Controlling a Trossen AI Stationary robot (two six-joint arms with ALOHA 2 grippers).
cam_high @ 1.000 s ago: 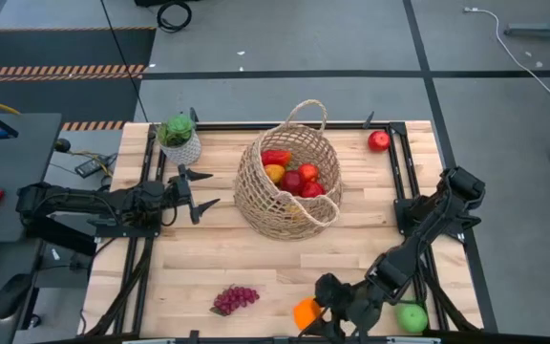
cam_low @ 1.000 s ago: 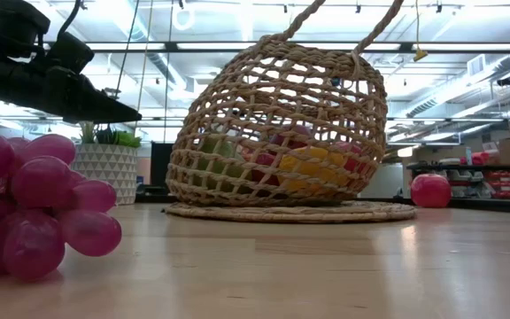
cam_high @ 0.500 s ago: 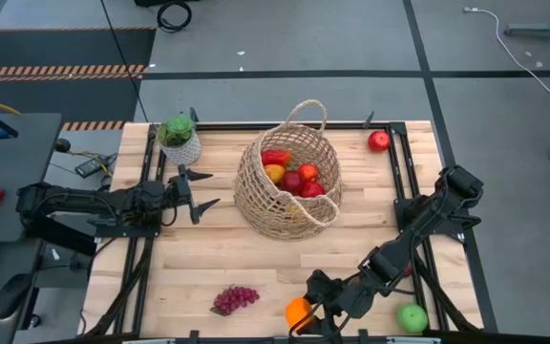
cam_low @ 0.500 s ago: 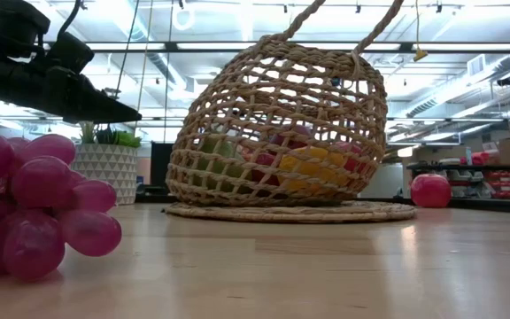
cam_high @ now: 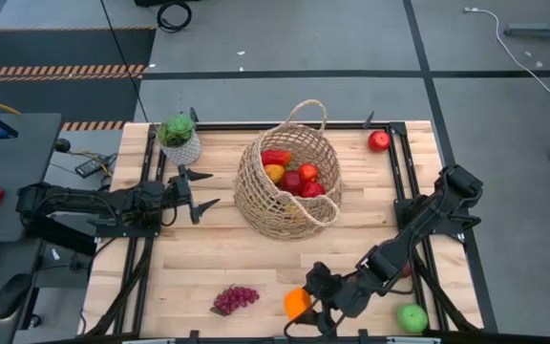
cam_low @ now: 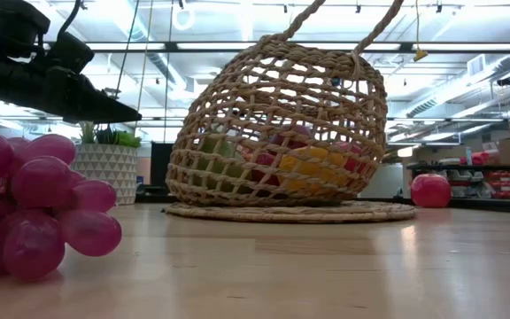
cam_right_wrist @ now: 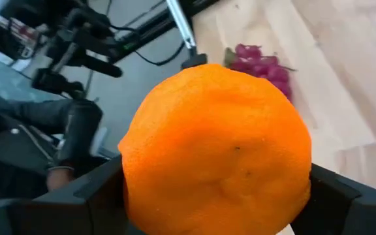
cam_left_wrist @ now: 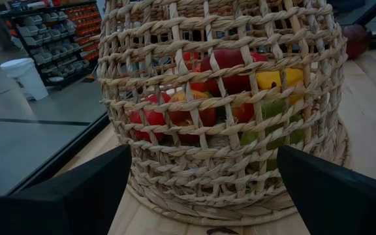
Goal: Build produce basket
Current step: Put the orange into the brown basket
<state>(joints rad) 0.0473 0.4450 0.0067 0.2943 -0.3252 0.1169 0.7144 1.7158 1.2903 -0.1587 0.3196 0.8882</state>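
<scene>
Two dark grippers are seen around the large tan open-weave wicker basket [cam_high: 287, 178], which is filled with red and yellow produce [cam_high: 294, 174]. The left gripper [cam_high: 199, 194] is held just beside the basket, fingers spread wide and empty. The right gripper [cam_high: 303, 309] is clamped on a round orange [cam_high: 297, 303], near a purple grape bunch [cam_high: 235, 299] and well apart from the basket.

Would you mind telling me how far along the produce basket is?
Several red and yellow pieces already sit in the basket. The right claw holds the orange. Grapes, the green apple and the red apple remain on the table. The left claw waits open beside the basket.
</scene>
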